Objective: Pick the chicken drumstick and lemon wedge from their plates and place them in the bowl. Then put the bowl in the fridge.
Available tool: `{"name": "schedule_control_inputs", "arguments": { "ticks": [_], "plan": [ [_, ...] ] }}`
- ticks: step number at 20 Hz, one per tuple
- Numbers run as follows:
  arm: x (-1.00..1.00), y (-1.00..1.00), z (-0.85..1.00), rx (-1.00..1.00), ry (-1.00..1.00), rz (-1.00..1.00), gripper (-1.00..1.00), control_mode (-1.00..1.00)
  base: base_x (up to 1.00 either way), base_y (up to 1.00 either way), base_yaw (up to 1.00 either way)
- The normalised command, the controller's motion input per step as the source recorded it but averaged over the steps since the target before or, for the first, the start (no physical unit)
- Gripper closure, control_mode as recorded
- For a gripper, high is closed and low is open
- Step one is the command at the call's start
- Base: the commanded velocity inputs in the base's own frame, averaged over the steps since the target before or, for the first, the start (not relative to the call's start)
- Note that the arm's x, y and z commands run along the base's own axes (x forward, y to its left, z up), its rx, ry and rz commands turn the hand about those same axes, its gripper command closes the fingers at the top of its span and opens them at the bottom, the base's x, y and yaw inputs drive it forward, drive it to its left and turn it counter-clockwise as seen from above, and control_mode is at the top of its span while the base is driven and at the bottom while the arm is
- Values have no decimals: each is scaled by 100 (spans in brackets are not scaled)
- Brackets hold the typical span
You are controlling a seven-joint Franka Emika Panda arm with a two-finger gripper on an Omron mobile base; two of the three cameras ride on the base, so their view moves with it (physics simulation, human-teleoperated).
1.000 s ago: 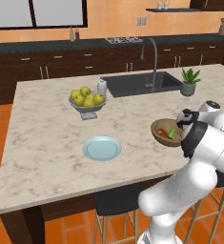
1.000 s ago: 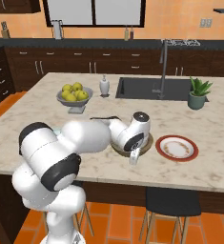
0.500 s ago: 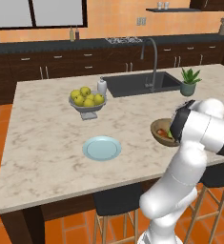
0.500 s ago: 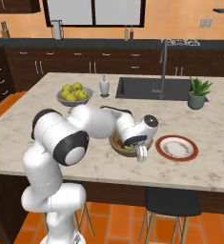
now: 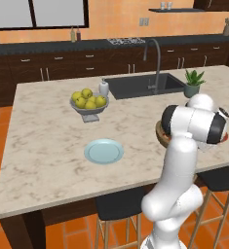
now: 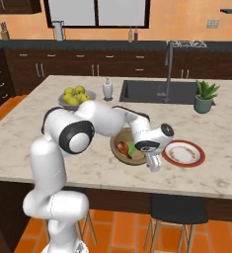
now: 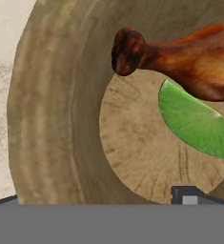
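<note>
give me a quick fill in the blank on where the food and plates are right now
1. The chicken drumstick lies inside the ____.
2. The lemon wedge touches the ____ there.
3. The plain plate with nothing on it is pale ____.
4. The fruit bowl holds round yellow-green ____.

Missing words: bowl; drumstick; blue; fruits

Matt grained wooden bowl, glossy browned chicken drumstick, smooth lemon wedge, veined marble counter.

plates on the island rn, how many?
2. A pale blue plate lies bare near the counter's front edge, forward of the fruit bowl. A red-rimmed white plate sits beside the wooden bowl. The arm may hide others.
</note>
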Motion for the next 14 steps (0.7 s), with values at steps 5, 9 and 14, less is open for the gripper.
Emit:
{"name": "schedule_control_inputs", "arguments": {
  "ticks": [5, 9, 14],
  "plan": [
    [16, 59, -21, -6, -2, 20, 100, -100, 0, 0, 0],
    [19, 84, -24, -11, -4, 19, 100, -100, 0, 0, 0],
    [1, 81, -24, -13, -3, 19, 100, -100, 0, 0, 0]
  ]
}}
